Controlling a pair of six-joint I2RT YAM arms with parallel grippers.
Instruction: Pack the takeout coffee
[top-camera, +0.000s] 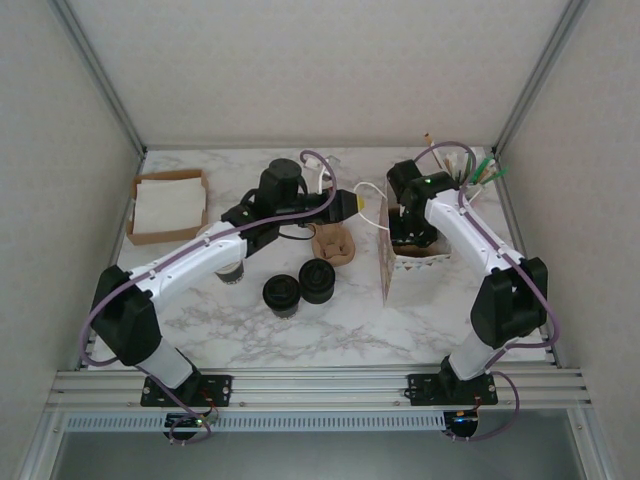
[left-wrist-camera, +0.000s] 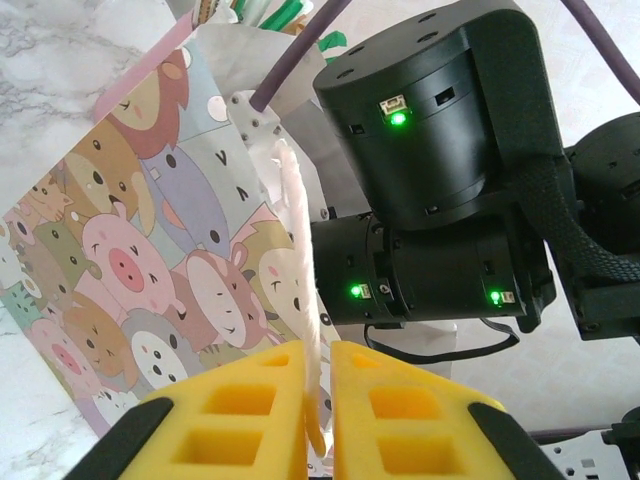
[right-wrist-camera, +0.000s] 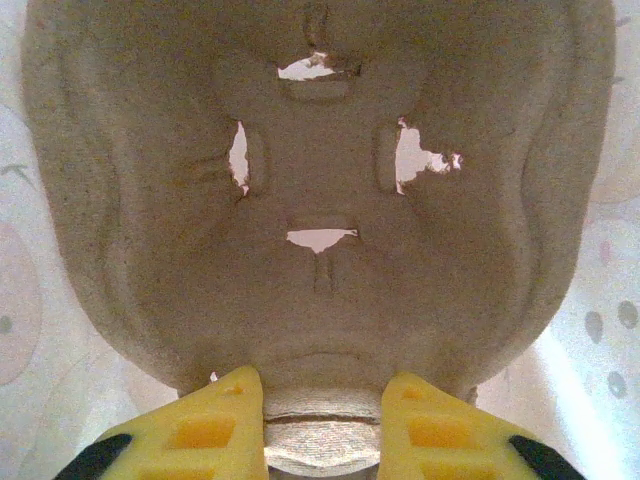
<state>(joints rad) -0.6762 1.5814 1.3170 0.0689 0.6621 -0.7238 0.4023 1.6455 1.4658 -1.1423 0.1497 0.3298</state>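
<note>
A paper bag (top-camera: 387, 268) printed with cartoon animals (left-wrist-camera: 150, 250) stands open at the right of centre. My left gripper (top-camera: 352, 205) (left-wrist-camera: 317, 352) is shut on the bag's white rope handle (left-wrist-camera: 300, 230) and holds it up. My right gripper (top-camera: 408, 236) (right-wrist-camera: 322, 388) reaches down into the bag, shut on the tab of a brown pulp cup carrier (right-wrist-camera: 320, 180). Two round black tops (top-camera: 282, 295) (top-camera: 318, 280) stand on the table in front of the left arm. From above I cannot tell which one is the takeout coffee.
A second brown pulp carrier (top-camera: 335, 245) lies left of the bag. A cardboard box of white napkins (top-camera: 168, 205) sits at the back left. A holder of straws and stirrers (top-camera: 470, 165) stands at the back right. A dark-based cup shape (top-camera: 231, 271) is partly hidden under my left forearm.
</note>
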